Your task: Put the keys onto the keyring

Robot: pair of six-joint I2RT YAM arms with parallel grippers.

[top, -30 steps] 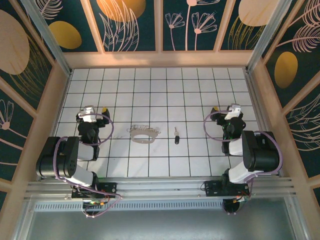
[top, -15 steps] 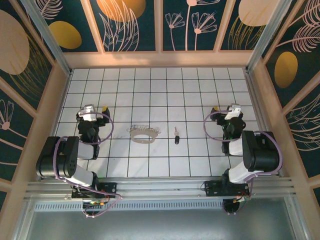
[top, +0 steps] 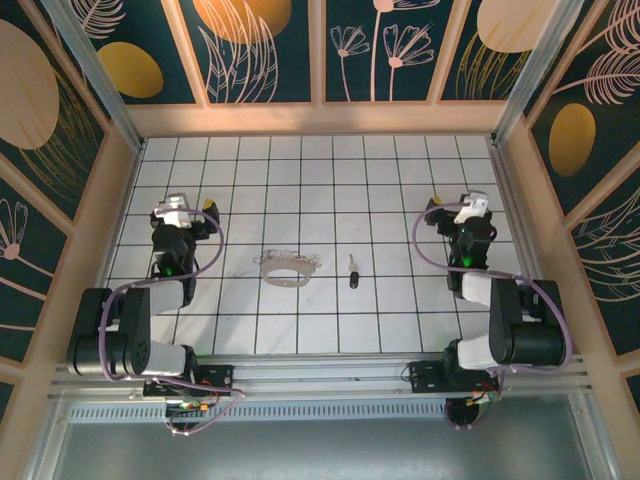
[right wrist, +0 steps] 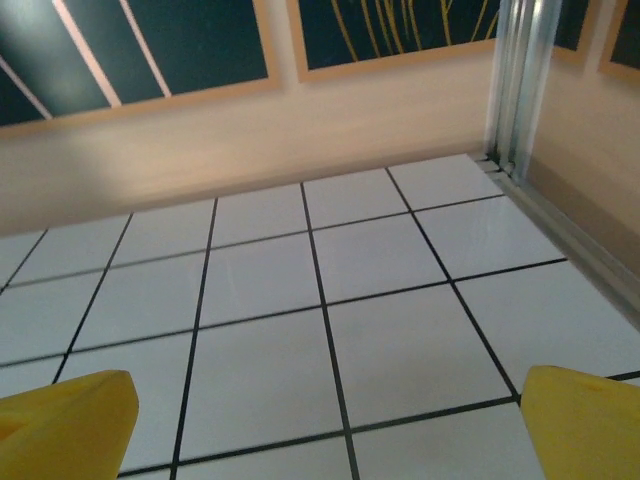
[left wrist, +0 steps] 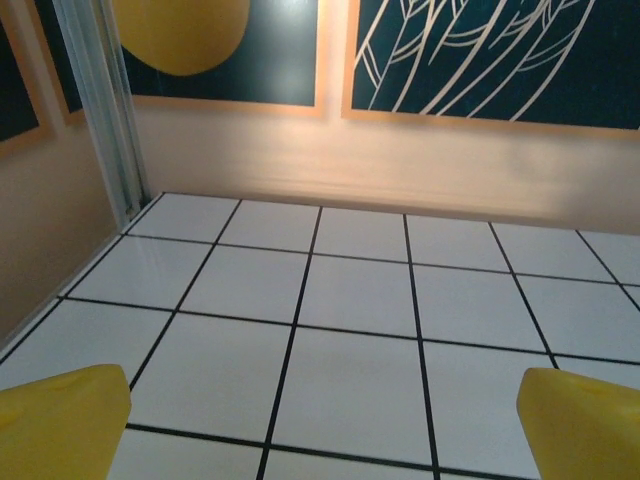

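The keyring (top: 286, 268), a thin pale silvery oval loop with a jagged edge, lies flat on the white tiled floor left of centre. A small key (top: 353, 272) with a black head lies about two tiles to its right, pointing toward the far wall. My left gripper (top: 183, 208) hovers about three tiles left of the keyring, open, nothing between its yellow fingertips (left wrist: 62, 420). My right gripper (top: 452, 208) is about three tiles right of the key, also open and empty, its yellow fingertips (right wrist: 66, 424) wide apart. Both wrist views look over bare tiles toward the far wall.
Wooden walls (top: 320, 118) with dark floral panels close the tiled floor (top: 320, 190) at the back and both sides. Aluminium posts (left wrist: 100, 110) stand in the far corners. The arm bases (top: 180, 375) sit on the near rail.
Both arms have stretched out: each gripper has shifted slightly toward the far wall and the elbows have dropped toward the near rail. Keyring and key have not moved.
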